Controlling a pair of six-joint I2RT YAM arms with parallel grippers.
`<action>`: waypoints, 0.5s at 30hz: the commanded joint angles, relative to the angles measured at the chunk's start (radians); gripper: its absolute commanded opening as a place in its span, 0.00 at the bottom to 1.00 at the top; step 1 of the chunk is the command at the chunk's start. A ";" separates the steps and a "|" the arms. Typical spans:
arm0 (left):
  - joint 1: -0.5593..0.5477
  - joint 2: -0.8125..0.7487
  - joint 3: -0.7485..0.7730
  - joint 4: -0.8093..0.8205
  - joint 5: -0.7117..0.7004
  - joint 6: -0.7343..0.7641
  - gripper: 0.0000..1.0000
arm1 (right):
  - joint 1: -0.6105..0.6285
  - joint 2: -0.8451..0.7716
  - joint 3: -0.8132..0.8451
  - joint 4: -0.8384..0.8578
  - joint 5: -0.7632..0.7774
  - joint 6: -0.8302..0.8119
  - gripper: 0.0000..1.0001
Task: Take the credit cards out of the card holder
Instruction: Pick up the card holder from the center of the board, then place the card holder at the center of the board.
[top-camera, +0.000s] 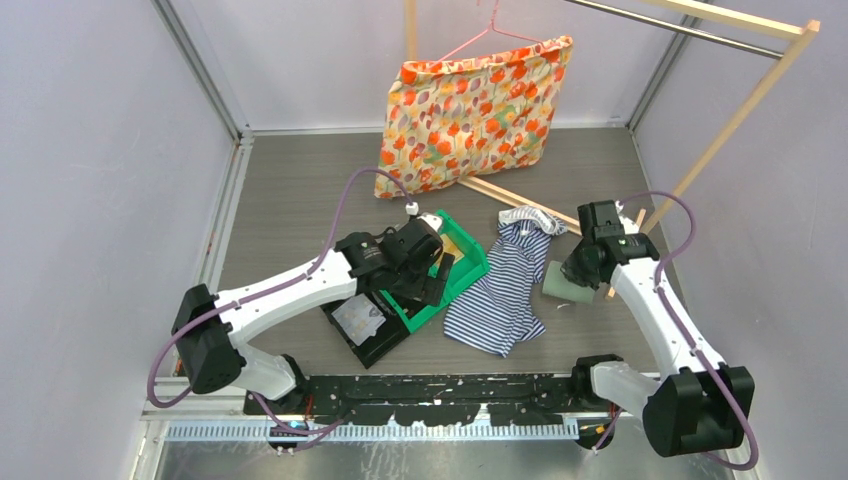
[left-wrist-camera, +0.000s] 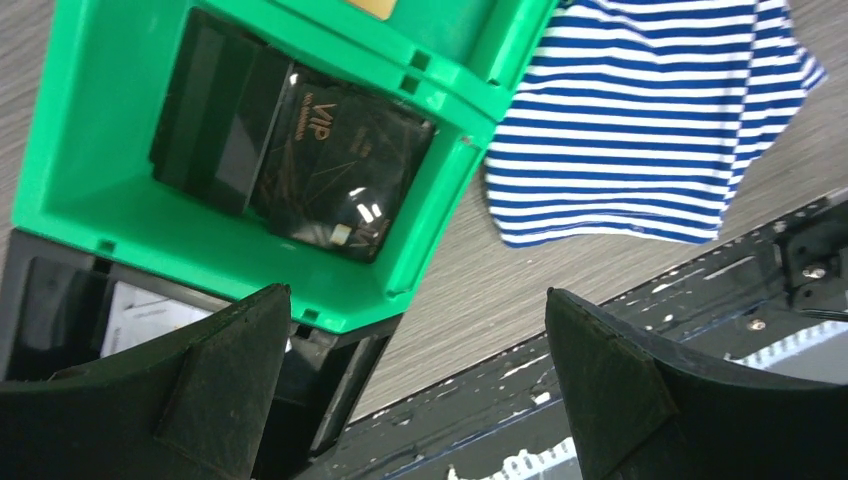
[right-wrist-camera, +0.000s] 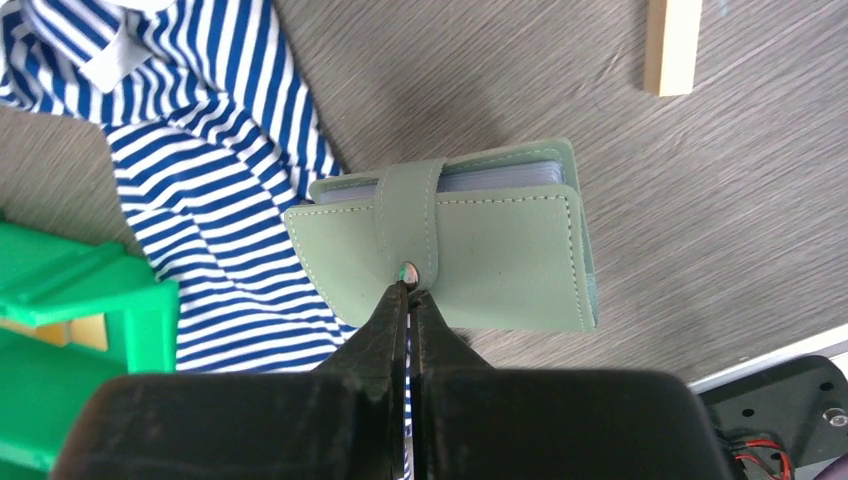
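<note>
Held closed above the table (right-wrist-camera: 700, 230), the green card holder (right-wrist-camera: 500, 260) has its strap (right-wrist-camera: 408, 215) folded over the front and snapped down. The right fingers (right-wrist-camera: 395, 330) are pressed together with only a hairline gap, their tips touching the lower end of the strap right at the snap. Whether they nip the strap's edge I cannot tell. Pale card edges show between the covers along the top. A striped shirt (right-wrist-camera: 220, 200) lies just beside the holder, slightly under its corner. The left fingers (left-wrist-camera: 220, 380) are spread wide above a green bin (left-wrist-camera: 60, 150) that holds a black card (left-wrist-camera: 340, 165).
</note>
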 joint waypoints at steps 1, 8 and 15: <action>-0.005 -0.014 -0.023 0.125 0.105 -0.033 1.00 | 0.009 -0.051 0.013 -0.039 -0.140 0.028 0.01; -0.020 -0.058 -0.089 0.251 0.142 -0.081 1.00 | 0.309 -0.111 -0.093 0.122 -0.263 0.373 0.00; -0.021 -0.061 -0.099 0.286 0.248 -0.122 1.00 | 0.556 0.007 -0.148 0.391 -0.277 0.631 0.01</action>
